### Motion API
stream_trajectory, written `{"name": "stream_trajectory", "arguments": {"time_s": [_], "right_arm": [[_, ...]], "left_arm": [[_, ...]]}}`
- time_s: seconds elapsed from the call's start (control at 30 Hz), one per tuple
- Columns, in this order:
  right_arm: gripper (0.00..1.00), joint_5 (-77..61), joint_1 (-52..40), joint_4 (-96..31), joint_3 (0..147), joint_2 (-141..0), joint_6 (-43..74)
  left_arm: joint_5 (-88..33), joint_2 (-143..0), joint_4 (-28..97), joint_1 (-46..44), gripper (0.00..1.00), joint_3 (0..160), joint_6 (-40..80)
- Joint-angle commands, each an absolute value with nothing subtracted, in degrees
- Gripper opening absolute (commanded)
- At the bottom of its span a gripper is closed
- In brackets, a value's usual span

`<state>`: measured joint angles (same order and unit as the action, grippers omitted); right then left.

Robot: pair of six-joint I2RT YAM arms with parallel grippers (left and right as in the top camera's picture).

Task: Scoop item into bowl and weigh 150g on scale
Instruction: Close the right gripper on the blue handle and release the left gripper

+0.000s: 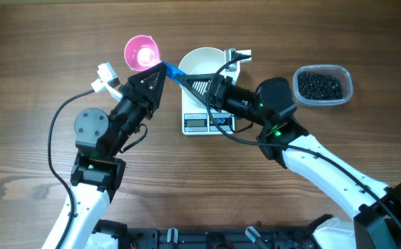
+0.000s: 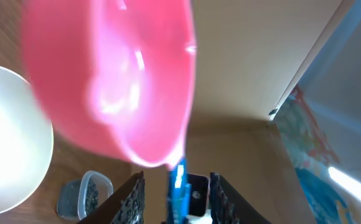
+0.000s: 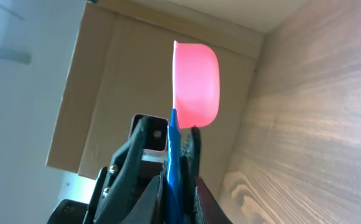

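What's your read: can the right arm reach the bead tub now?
Likely yes: the tub sits unobstructed beside that arm. But the right claw is shut on the scoop handle, which the left claw also straddles.

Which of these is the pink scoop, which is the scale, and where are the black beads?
pink scoop (image 1: 142, 52): overhead view, inside of its round cup.
scale (image 1: 196, 124): overhead view, on its grey display.
black beads (image 1: 319, 85): overhead view, middle of the dark heap.

The scale lay mostly hidden under the bowl and right arm, its display too small to read, and the scoop was blurred close-up.
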<state>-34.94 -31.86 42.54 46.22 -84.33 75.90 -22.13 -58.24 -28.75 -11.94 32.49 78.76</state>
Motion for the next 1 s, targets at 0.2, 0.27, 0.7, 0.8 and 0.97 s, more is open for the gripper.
{"name": "stream_trajectory", "arguments": {"time_s": [0.2,0.27,0.7,0.8,0.97], "right_arm": [[0.04,-36.16,-32.08,42.78,46.54,-84.88,78.24],[0.04,-36.80,-32.08,42.87,46.54,-84.88,78.61],[0.04,-39.31,-32.08,43.03,46.54,-84.88,79.68],[0.04,-39.35,-32.08,43.03,46.54,-84.88,79.68],[0.04,-39.38,-32.08,43.03,46.54,-84.88,79.68]], "left_arm": [[-22.00,-58.46,-28.95,-11.70,0.34,32.16,78.30],[-22.00,-58.46,-28.95,-11.70,0.35,32.16,78.28],[-21.34,-58.46,-28.95,-11.70,0.32,32.16,78.28],[-21.10,-58.46,-28.93,-11.70,0.22,32.16,78.28],[-20.93,-58.46,-28.93,-11.70,0.12,32.16,78.28]]}}
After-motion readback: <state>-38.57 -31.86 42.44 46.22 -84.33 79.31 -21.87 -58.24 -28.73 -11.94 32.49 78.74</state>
